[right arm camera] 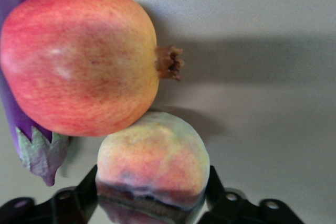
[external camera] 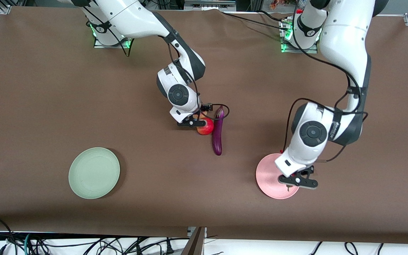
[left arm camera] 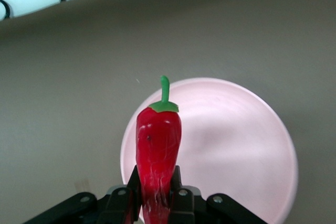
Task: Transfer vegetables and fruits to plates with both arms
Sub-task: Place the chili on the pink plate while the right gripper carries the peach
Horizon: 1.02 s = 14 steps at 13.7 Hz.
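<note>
My left gripper (external camera: 298,181) hangs over the pale pink plate (external camera: 268,176), shut on the red chili pepper (left arm camera: 158,142). The pepper's green stem points away from the wrist, with the pink plate (left arm camera: 236,145) under it. Mid-table, my right gripper (external camera: 193,123) is down at the fruits, its fingers (right arm camera: 216,186) open on both sides of the orange-pink peach (right arm camera: 152,153). The round red fruit (external camera: 207,126) (right arm camera: 79,59) touches the peach. The purple eggplant (external camera: 217,136) (right arm camera: 16,3) lies against the red fruit, toward the left arm's end. The pale green plate (external camera: 94,173) holds nothing.
Brown cloth covers the whole table (external camera: 48,88). The green plate sits near the front edge toward the right arm's end, the pink one near the front edge toward the left arm's end. Cables hang below the table's front edge (external camera: 83,244).
</note>
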Available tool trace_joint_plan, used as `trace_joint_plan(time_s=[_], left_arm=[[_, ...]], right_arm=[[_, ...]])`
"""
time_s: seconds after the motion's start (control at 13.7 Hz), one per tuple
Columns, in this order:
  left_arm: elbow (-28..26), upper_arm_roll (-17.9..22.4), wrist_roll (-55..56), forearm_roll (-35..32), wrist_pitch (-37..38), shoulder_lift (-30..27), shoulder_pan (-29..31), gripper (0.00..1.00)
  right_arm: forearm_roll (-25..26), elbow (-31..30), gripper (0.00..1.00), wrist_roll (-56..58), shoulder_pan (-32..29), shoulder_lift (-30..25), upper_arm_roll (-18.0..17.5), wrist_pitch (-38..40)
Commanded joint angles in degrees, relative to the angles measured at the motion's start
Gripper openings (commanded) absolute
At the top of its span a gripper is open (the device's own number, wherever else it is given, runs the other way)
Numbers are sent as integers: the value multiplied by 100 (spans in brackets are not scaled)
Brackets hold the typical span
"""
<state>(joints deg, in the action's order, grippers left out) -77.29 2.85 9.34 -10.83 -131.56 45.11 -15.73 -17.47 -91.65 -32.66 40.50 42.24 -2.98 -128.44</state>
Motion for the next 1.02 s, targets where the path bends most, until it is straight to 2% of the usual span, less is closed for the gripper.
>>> trace_joint_plan(time_s=[0.0, 0.15, 0.22, 0.37, 0.44, 0.51, 0.59, 0.73, 0.8, 0.95], left_arm=[[276, -48, -484, -68, -141, 427, 184, 21], [293, -74, -398, -15, -142, 586, 185, 20], [293, -83, -398, -15, -142, 586, 159, 20], [276, -83, -450, -15, -142, 586, 158, 21], [276, -83, -468, -15, -142, 613, 167, 37], [276, -83, -468, -15, -142, 630, 185, 99], [276, -83, -477, -24, -142, 613, 194, 100], [284, -83, -468, -33, -133, 552, 185, 100], [284, -83, -459, -15, -124, 508, 211, 100], [293, -109, -442, -15, -54, 341, 211, 100]], right_arm=[[103, -20, 25, 84, 10, -93, 78, 3], [112, 32, 19, 154, -86, -425, 262, 492], [104, 146, 18, 372, -121, -575, 428, 904], [104, 244, 18, 1012, -148, -839, 981, 1643], [95, 244, 18, 1460, -157, -901, 1332, 1838], [86, 244, 19, 1960, -157, -902, 1709, 1909], [77, 244, 19, 2435, -209, -884, 2035, 1910], [112, 253, 20, 3279, -585, -771, 2327, 1770], [130, 261, 20, 3649, -857, -683, 2363, 1604], [584, 262, 19, 4143, -1385, -490, 2346, 1034]])
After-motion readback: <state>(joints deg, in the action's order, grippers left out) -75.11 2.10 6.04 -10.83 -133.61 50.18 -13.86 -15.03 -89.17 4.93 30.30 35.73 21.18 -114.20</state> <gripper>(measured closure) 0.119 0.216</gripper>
